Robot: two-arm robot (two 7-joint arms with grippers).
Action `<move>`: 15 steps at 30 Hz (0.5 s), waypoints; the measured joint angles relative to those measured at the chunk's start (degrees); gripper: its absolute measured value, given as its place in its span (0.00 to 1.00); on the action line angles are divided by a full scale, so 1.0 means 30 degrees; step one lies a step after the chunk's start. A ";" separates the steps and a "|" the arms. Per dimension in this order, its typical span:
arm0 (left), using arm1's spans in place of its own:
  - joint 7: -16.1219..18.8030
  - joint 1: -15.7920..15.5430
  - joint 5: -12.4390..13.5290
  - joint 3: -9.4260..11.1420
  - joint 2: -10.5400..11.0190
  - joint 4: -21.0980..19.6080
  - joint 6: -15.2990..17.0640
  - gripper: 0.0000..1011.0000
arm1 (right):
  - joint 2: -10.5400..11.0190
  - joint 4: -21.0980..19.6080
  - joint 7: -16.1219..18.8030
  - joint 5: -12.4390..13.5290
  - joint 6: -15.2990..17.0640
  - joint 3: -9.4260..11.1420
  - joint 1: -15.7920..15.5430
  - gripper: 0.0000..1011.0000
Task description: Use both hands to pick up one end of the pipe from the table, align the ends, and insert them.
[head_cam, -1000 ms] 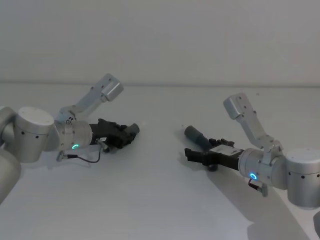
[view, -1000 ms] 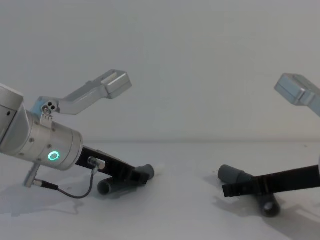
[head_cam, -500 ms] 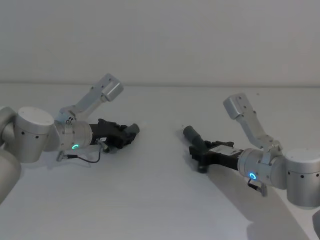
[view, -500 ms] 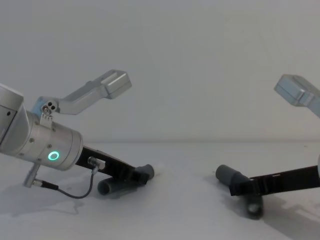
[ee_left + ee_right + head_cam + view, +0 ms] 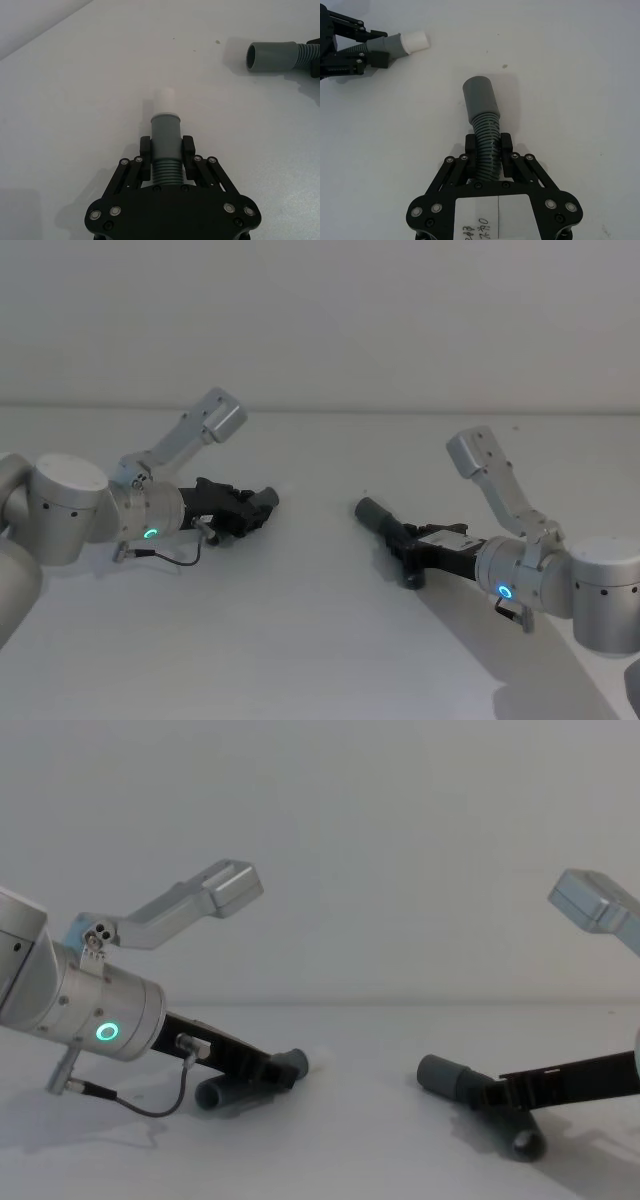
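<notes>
The left gripper was clamped on the smooth cuff of one pipe piece, just ahead of its ribbed part. The cuff's white tip stuck out ahead of the fingers, low by the table. The right gripper was closed around the ribs of the other pipe piece, whose open grey cuff reached forward past its fingertips. The two cuffs sat well apart, each pointing roughly toward the opposite gripper, with white table surface between them.
</notes>
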 joint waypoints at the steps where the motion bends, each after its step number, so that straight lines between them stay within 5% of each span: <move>1: -0.0001 0.0000 -0.0001 0.0001 0.0001 0.0000 -0.0001 0.35 | -0.0002 0.0002 0.0000 0.0003 0.0000 -0.0001 0.0002 0.27; 15: -0.0002 0.0000 0.0001 0.0001 0.0001 0.0001 0.0000 0.35 | -0.0010 0.0016 0.0000 0.0013 -0.0002 -0.0001 0.0004 0.27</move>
